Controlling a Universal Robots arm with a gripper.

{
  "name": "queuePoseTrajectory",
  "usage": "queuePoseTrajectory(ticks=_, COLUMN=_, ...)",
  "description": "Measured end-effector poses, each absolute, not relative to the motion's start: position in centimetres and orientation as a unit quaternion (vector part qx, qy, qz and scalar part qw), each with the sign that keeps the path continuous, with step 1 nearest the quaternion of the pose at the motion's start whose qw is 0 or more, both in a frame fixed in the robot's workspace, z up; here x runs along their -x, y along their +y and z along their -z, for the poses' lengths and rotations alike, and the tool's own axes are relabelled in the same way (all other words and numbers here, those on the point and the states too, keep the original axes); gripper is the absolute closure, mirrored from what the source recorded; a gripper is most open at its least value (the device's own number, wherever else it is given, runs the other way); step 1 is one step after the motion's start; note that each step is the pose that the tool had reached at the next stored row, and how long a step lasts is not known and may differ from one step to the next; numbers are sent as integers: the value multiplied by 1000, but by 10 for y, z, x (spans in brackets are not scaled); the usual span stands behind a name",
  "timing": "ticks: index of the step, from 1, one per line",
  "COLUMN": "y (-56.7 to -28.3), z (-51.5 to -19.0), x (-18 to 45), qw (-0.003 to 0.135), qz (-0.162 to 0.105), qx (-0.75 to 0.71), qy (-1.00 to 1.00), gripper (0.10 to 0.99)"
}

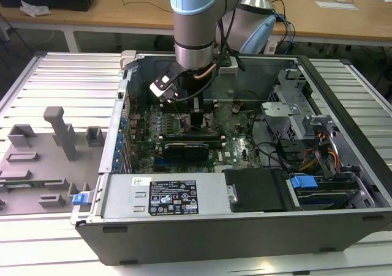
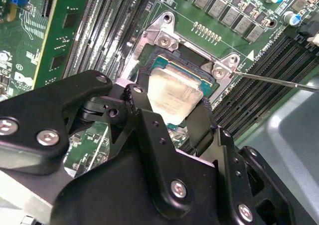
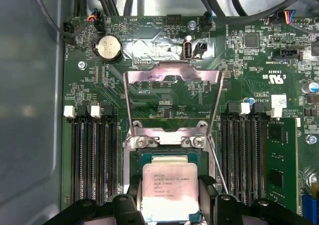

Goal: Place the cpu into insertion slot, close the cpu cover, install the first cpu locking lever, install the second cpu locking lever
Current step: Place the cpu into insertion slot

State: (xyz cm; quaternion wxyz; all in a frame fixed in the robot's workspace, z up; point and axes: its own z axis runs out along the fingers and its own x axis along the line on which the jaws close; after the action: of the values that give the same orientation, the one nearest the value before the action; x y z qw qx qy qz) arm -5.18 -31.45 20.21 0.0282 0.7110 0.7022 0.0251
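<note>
Fingers (image 2: 144, 110) gripping cpu (image 3: 169, 190) at insertion slot (image 3: 135, 165), cpu cover (image 3: 172, 75) standing open in first wrist view

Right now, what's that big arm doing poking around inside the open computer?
A robot arm is down inside an open computer case, and its gripper is shut on the cpu, a small silvery chip. The chip is right at the insertion slot on the green board; whether it is fully seated I cannot tell. The cpu cover, a silver frame, stands flipped open beside the slot, so nothing is closed over the chip yet.
</note>
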Motion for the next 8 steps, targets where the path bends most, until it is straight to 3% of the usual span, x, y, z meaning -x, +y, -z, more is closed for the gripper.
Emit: queuePoseTrajectory(ticks=8, y=-313, z=-200, x=52, qw=28, qz=-25, qx=-712, qy=702, gripper=545)
